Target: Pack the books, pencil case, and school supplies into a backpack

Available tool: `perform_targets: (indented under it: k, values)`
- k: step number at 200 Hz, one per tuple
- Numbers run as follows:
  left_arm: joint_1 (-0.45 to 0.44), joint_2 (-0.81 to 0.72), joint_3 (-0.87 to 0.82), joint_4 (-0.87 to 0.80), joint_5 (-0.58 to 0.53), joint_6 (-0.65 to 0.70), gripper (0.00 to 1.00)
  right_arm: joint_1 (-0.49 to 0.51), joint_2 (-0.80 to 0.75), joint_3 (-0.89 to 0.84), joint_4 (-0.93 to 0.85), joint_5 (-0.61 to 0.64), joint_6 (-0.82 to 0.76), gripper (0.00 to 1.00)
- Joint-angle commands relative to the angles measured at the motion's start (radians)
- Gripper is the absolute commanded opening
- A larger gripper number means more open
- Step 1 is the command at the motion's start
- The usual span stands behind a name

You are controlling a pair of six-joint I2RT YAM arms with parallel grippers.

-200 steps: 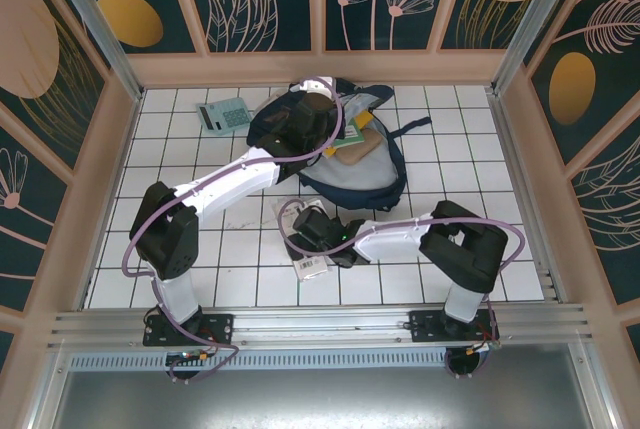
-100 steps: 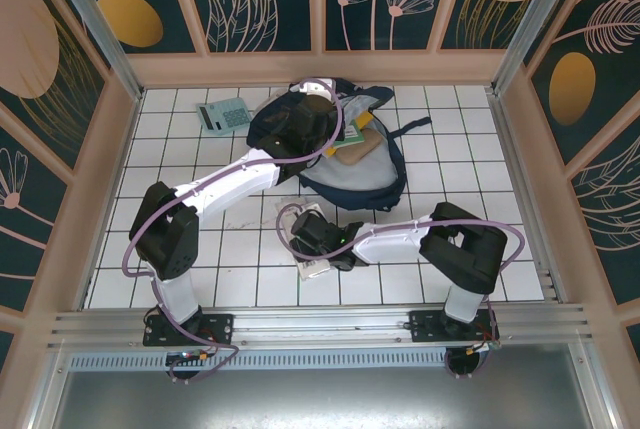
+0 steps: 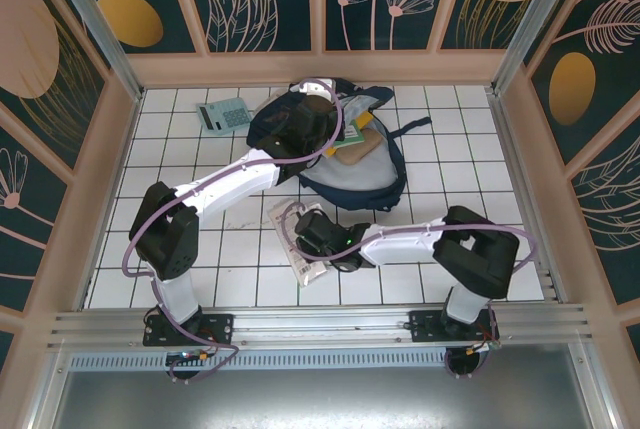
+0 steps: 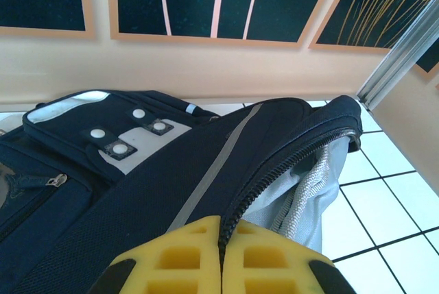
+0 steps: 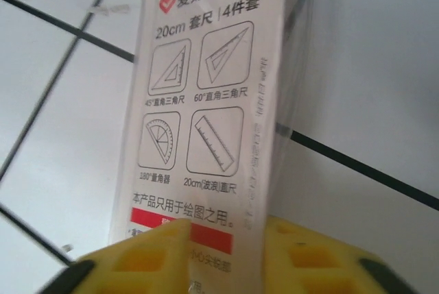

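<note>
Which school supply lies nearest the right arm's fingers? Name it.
The long white-and-red pack, printed with ruler and triangle drawings, lies right at the right fingers. The teal calculator sits far off, by the back wall.

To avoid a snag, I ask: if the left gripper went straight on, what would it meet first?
Probably the backpack: the left gripper is shut on its zipper edge, with fabric directly ahead.
</note>
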Motion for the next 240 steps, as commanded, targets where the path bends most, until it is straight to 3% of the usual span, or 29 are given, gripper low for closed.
perform_targets:
  k: [1,11,35,108,137,170,209,240]
  values:
    - [0.024,-0.026,-0.009,0.040,-0.052,-0.015,0.00,-0.022,-0.039,-0.049,0.020,-0.084,0.018,0.16]
    - [0.025,-0.027,-0.011,0.040,-0.052,-0.017,0.00,-0.034,-0.047,-0.061,0.029,-0.096,0.026,0.14]
    - [0.025,-0.031,-0.014,0.040,-0.053,-0.017,0.00,-0.050,-0.081,-0.089,0.047,-0.108,0.039,0.00]
    - [0.025,-0.040,-0.008,0.043,-0.069,-0.016,0.00,-0.156,-0.422,-0.241,0.072,-0.155,0.074,0.00]
    - [0.025,-0.046,-0.010,0.051,-0.067,-0.031,0.00,-0.265,-0.622,-0.309,0.046,-0.198,0.104,0.00]
    - [0.025,-0.056,-0.028,0.073,-0.050,-0.043,0.00,-0.460,-0.771,-0.348,0.051,-0.280,0.149,0.00]
    - [0.024,-0.070,-0.045,0.089,-0.012,-0.052,0.00,-0.695,-0.759,-0.379,0.213,-0.443,0.270,0.00]
    - [0.025,-0.088,-0.068,0.110,0.016,-0.048,0.00,-0.746,-0.615,-0.299,0.278,-0.553,0.246,0.00]
